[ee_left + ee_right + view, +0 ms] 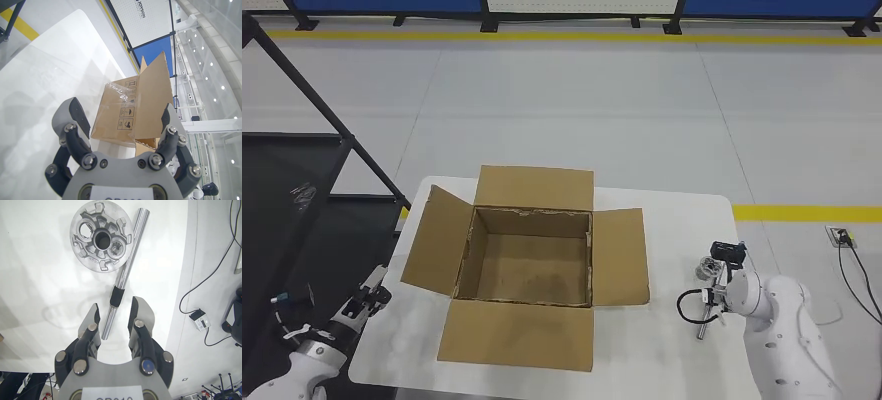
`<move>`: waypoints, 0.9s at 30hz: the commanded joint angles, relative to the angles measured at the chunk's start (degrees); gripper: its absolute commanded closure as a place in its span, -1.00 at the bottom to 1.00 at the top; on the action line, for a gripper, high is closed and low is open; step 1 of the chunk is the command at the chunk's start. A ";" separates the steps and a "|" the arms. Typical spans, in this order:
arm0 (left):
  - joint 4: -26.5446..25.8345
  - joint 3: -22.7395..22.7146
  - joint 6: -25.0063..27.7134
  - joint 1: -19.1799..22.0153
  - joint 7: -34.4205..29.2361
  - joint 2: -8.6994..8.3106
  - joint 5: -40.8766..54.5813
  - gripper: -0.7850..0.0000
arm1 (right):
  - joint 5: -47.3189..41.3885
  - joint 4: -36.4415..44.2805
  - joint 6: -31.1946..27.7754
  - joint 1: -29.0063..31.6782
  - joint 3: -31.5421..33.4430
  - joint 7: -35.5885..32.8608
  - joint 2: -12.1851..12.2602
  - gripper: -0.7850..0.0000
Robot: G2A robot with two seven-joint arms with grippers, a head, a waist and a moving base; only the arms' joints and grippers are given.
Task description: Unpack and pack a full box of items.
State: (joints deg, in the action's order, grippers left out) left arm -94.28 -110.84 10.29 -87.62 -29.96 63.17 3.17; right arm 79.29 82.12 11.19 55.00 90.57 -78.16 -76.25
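An open cardboard box (527, 265) stands mid-table with all flaps folded out and a bare brown floor inside. To its right lie a round metal disc (101, 236) with a centre hole and a ribbed steel rod (125, 268) with a black band, side by side. My right gripper (115, 303) is open just above the rod's banded end, one finger on each side, not clamping it. In the top view the right gripper (714, 297) sits over the disc (708, 266) and the rod (703, 327). My left gripper (121, 103) is open and holds nothing, off the table's left edge (370, 287), facing the box's (117, 109) side.
The white table (672, 360) ends close to the right of the rod. A black frame (362, 160) and dark panel stand left of the table. Cables and a small power unit (199, 320) lie on the floor to the right.
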 commanded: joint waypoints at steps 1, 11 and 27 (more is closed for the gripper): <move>0.12 0.06 0.01 0.09 0.03 -0.03 0.03 -1.00 | 0.40 -1.03 0.52 -0.36 -0.38 0.40 0.00 0.22; 0.68 -0.17 0.17 0.26 0.02 -0.22 0.27 -1.00 | -1.37 -6.99 1.12 -2.84 -0.57 3.00 0.08 0.36; 0.74 -0.18 -0.09 0.42 0.14 -0.50 0.23 -1.00 | -3.12 -10.34 1.33 -3.98 -1.18 4.60 0.38 0.45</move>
State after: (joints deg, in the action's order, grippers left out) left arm -93.54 -111.02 10.20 -87.20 -29.85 62.68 3.40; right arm 76.24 71.92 12.48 51.06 89.49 -73.58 -75.87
